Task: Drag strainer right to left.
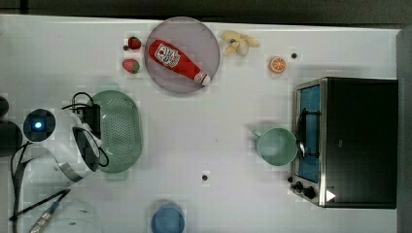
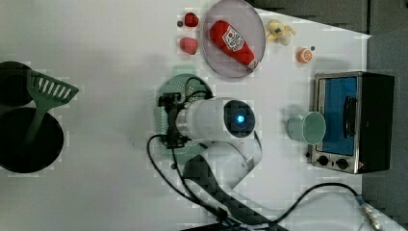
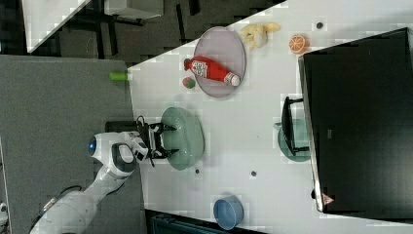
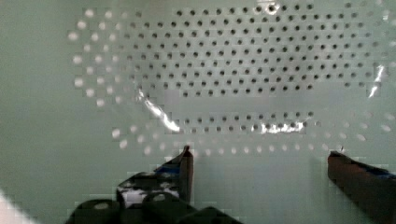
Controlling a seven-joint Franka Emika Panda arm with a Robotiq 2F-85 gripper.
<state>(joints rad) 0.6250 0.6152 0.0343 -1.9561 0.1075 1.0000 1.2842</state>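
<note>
Top view: strainer (image 1: 119, 131) well to the top view's left of the mug (image 1: 277, 146), gripper (image 1: 90, 132) over its near rim. Looks like thin stiff plastic, light, likely to slide easily; best hold is the rim wall, or hook a finger inside.

Left view: plate (image 2: 214, 55) beyond the strainer holds a ketchup bottle (image 2: 234, 41); mug looks empty.

Right view: fingers spread wide at the strainer's edge, gripping nothing. Blue bowl (image 3: 229, 212) empty.

Wrist view: fingers (image 4: 185, 165) wide apart above the perforated basin (image 4: 233, 70); basin empty.
</note>
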